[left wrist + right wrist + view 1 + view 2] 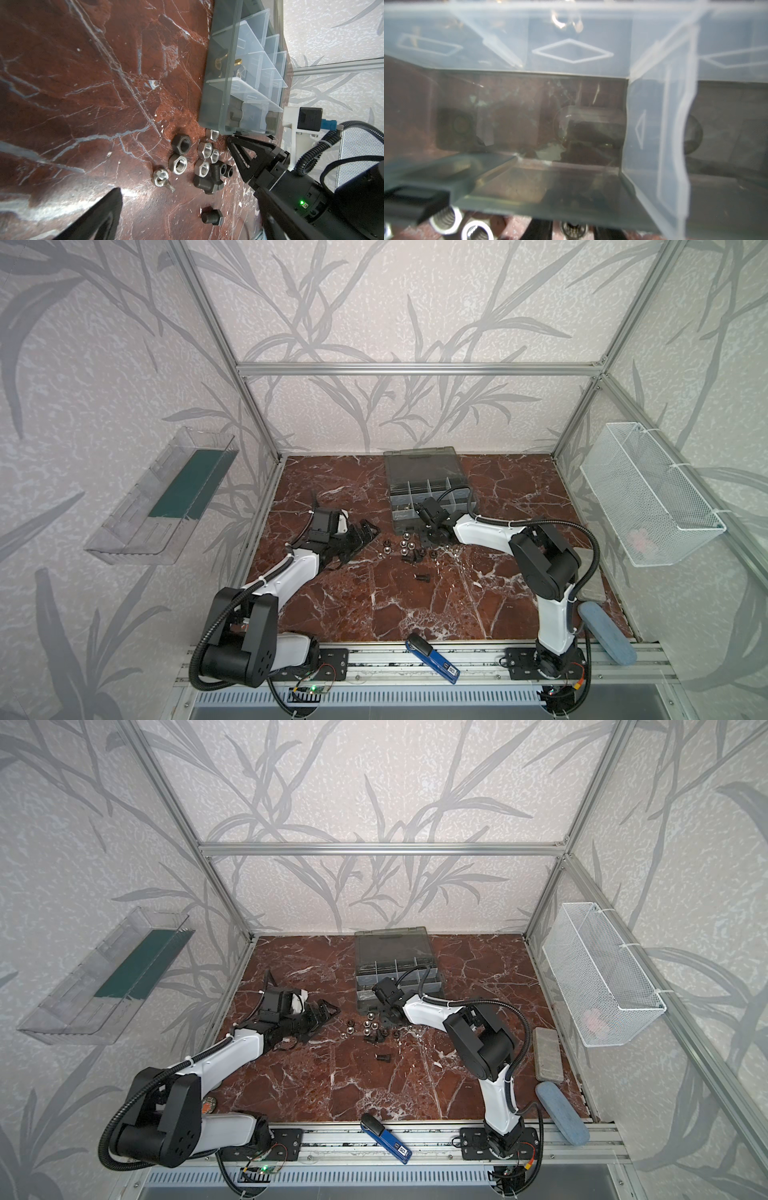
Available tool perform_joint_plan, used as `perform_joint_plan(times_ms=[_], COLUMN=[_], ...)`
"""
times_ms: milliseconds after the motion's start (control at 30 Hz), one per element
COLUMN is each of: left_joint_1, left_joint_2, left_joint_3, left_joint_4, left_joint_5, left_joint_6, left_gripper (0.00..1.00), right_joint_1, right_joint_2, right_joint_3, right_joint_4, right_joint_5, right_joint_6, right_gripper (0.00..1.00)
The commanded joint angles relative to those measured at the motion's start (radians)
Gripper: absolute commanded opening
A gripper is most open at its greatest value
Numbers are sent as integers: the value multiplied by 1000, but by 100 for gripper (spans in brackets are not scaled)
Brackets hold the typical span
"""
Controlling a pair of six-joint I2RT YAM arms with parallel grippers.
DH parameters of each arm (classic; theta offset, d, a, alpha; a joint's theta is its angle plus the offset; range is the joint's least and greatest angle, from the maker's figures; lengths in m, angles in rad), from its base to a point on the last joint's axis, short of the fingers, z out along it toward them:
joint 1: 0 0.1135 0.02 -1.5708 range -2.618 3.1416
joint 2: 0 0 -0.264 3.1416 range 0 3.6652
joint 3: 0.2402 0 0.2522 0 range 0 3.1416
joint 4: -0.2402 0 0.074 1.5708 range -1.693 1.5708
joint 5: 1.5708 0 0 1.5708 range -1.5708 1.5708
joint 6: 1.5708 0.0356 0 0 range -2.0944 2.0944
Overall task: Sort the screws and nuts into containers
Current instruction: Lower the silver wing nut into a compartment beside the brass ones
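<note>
Right wrist view: nut [573, 228] was seen between narrow-set right gripper [572, 231] fingers, just before front wall of containers [529, 204]; hold unconfirmed. Left gripper [368, 533] was noted wide, farther off.

Grey leaf-patterned walls [374, 302] and an aluminium frame [415, 369] enclose a red-brown marble tabletop [374, 605].

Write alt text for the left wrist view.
A loose cluster of nuts and dark screws lies on a red marble table beside an open grey organiser case. The right gripper has its tip near the case's corner.
</note>
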Motion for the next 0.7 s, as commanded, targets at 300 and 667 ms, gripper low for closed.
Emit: perform_joint_plan(times_ms=[300, 667], left_joint_1=[1, 1], left_joint_2=[25, 24], left_joint_3=[1, 7], left_joint_4=[13, 4], left_joint_5=[5, 3], left_joint_6=[2, 5], left_gripper=[99, 100], right_joint_1=[3, 0], right_joint_2=[51, -117], right_joint_3=[-8, -45], right_joint_4=[-14, -10], right_joint_5=[18, -42], right_joint_6=[1, -126], right_gripper=[11, 0])
